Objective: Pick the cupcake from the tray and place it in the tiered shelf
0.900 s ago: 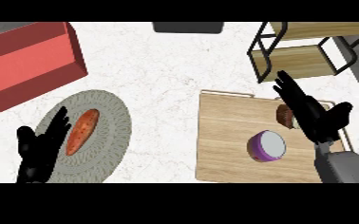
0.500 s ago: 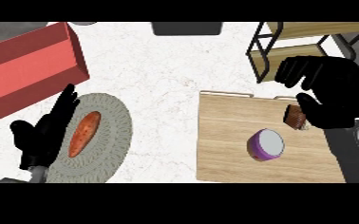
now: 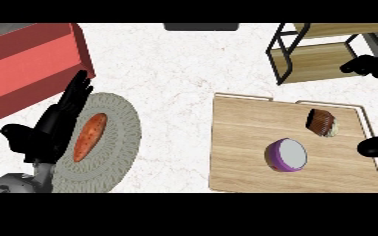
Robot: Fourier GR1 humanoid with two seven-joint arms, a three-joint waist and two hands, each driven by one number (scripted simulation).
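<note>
The cupcake [image 3: 322, 122] is lying tipped on the wooden tray [image 3: 244, 145], near a purple onion half [image 3: 286, 155]. The right hand [image 3: 360, 65] is barely showing at the edge by the tiered shelf [image 3: 317, 55], its fingers impossible to judge. The left hand [image 3: 55, 125] is resting open beside a plate [image 3: 118, 145] holding a sweet potato [image 3: 90, 136].

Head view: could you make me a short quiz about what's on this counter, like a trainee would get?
1. True or false: the cupcake lies on the tray.
2. What sits nearest the cupcake? A) sweet potato B) purple bowl C) red box
3. Fill in: the sweet potato lies on a round grey ____.

Key: 1 true; 2 B; 3 plate. The shelf holds no cupcake yet. The left hand is open beside the plate; the right hand barely shows.
</note>
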